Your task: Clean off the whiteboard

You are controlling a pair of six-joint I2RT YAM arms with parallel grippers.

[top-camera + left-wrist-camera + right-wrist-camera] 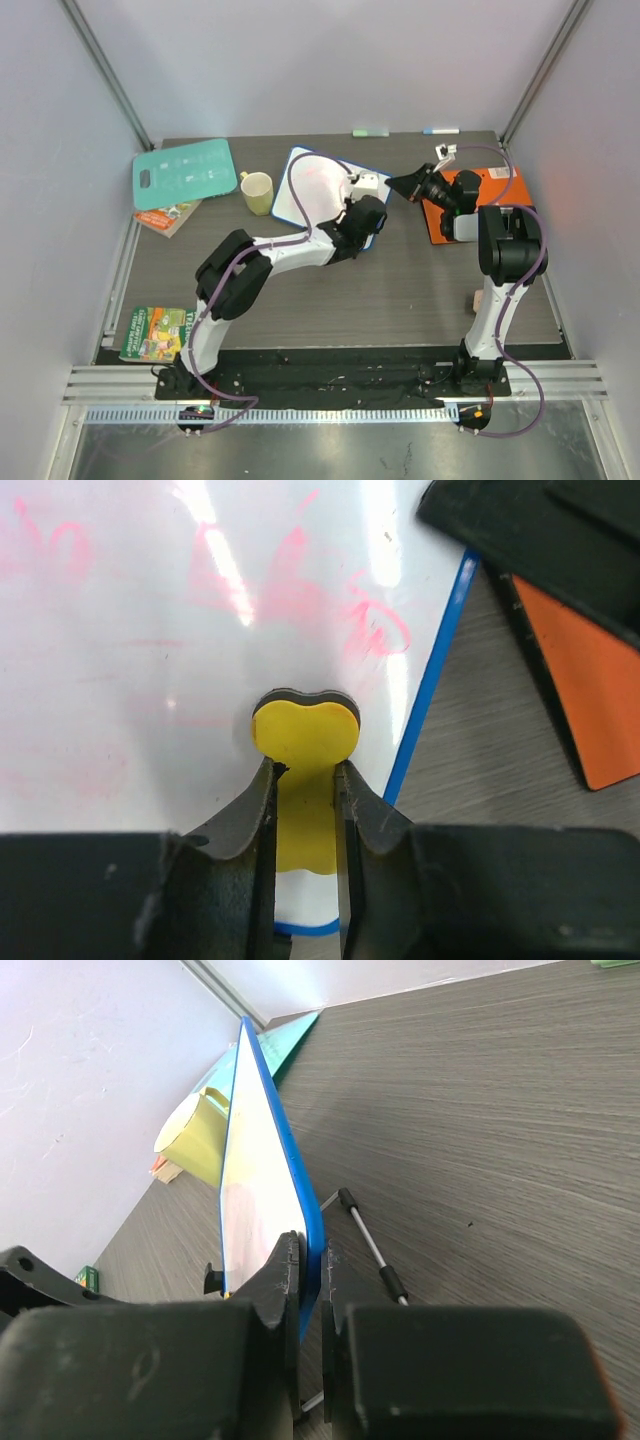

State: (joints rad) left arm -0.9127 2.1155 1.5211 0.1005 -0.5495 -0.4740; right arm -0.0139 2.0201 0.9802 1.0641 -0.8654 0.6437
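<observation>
The whiteboard (312, 185), white with a thin blue frame, stands tilted at the table's far middle. Smeared red marker shows on its face in the left wrist view (290, 590). My left gripper (358, 203) is over the board's near right corner, shut on a yellow eraser (305, 740) that presses on the white face. My right gripper (392, 184) is shut on the board's blue right edge (308, 1230), one jaw on each side. The board's wire stand (368, 1240) with black feet lies behind it.
An orange folder (470, 205) lies under the right arm and also shows in the left wrist view (590, 700). A yellow cup (257, 192) stands left of the board. A teal cutting board (185, 172) and booklets (157, 332) lie at the left. Markers (370, 132) rest at the back wall.
</observation>
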